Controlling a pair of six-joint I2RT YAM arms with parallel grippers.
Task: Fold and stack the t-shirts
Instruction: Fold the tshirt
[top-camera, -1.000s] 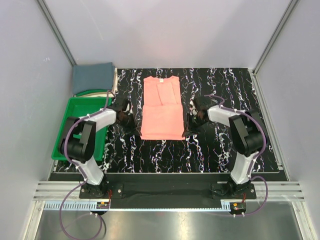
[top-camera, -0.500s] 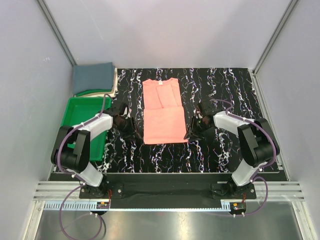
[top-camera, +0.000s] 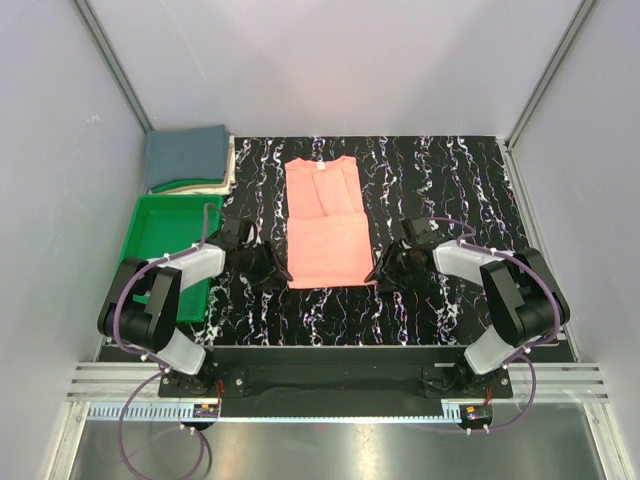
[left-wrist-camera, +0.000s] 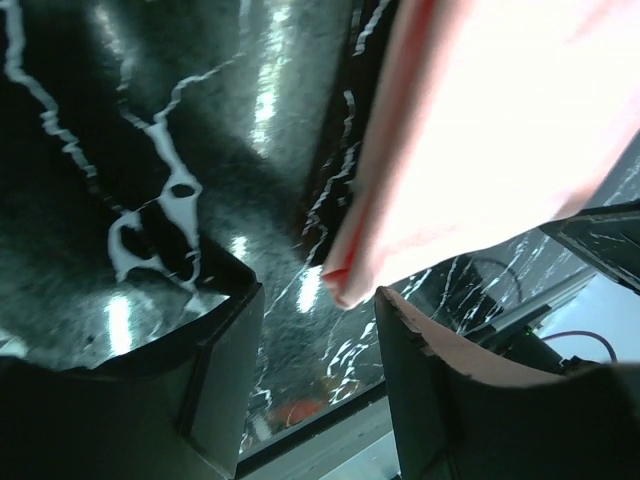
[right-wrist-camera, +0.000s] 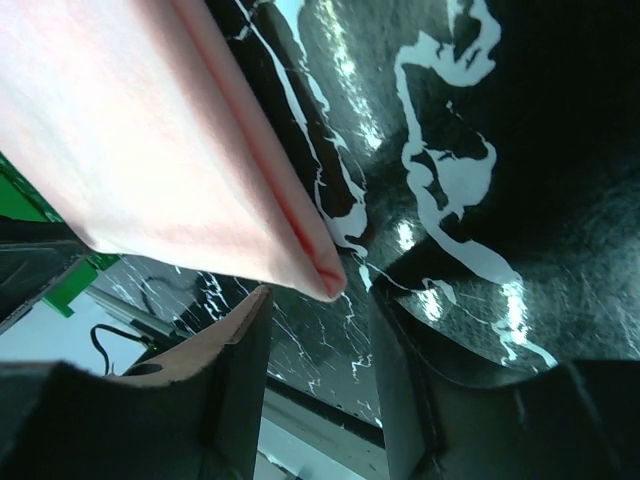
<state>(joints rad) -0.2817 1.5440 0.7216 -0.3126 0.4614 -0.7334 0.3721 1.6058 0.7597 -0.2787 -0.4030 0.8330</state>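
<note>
The salmon-pink cotton t-shirt (top-camera: 325, 225) lies flat in the middle of the black white-veined bench (top-camera: 450, 170). It is already narrowed into a long panel whose long axis runs from near to far, with the neck at the far end. The slate blue-grey t-shirt (top-camera: 185, 152) sits folded at the far left corner, just beyond the green plastic tray (top-camera: 150, 215) and well apart from the pink one.

The pink panel's near edge lies between the two arms. The left claw (top-camera: 270, 273) is low at the near left corner and the right claw (top-camera: 385, 276) is low at the near right corner, both pointing inward toward the cloth.

Both claws are spread and pinching nothing. In the left wrist view the folded pink corner (left-wrist-camera: 345, 285) sits just ahead of the gap of the left claw (left-wrist-camera: 315, 300), not between its fingers. The right wrist view mirrors this, with the other pink corner (right-wrist-camera: 325, 278) just beyond the mouth of the right claw (right-wrist-camera: 315, 300).

Each arm is nearest its own corner, so a near-to-far fold would likely be made by both together, along the long axis. For stacking, the blue-grey shirt lies to the far left, nearer the left arm.
</note>
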